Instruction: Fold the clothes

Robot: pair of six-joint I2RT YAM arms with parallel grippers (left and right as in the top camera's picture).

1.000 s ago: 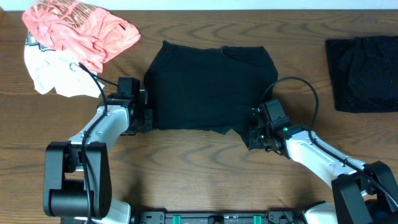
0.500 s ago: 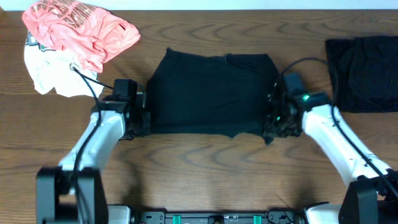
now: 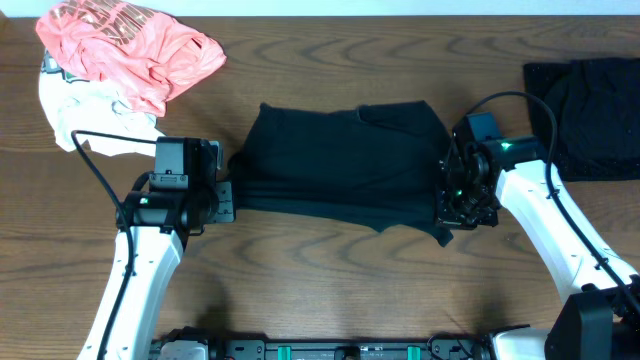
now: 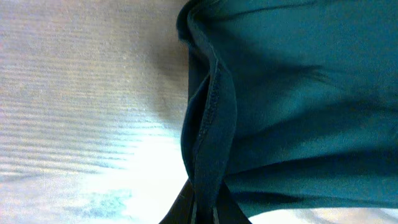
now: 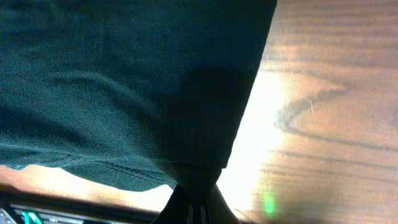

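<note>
As you look down from overhead, the black garment (image 3: 340, 160) lies in the middle of the table (image 3: 320, 290), with its near edge raised between your two arms. The left gripper (image 3: 228, 196) is clamped on the near left corner. The right gripper (image 3: 446, 208) is clamped on the near right corner, where a flap of cloth hangs down. The pink shirt (image 3: 130, 45) and the white garment (image 3: 80, 125) lie heaped together at the far left, and a folded black pile (image 3: 585, 115) lies at the far right.

In your left wrist view, the jaws pinch together on a doubled, hemmed edge of the garment above the tabletop.

In your right wrist view, the jaws are likewise closed on a bunched corner, and the cloth drapes away over the wood.

You appear to be starting a fold, with the near edge gripped and lifted. Next, you likely need to carry both corners evenly toward the far edge with the cloth taut between them. Lay it flat before letting go.
</note>
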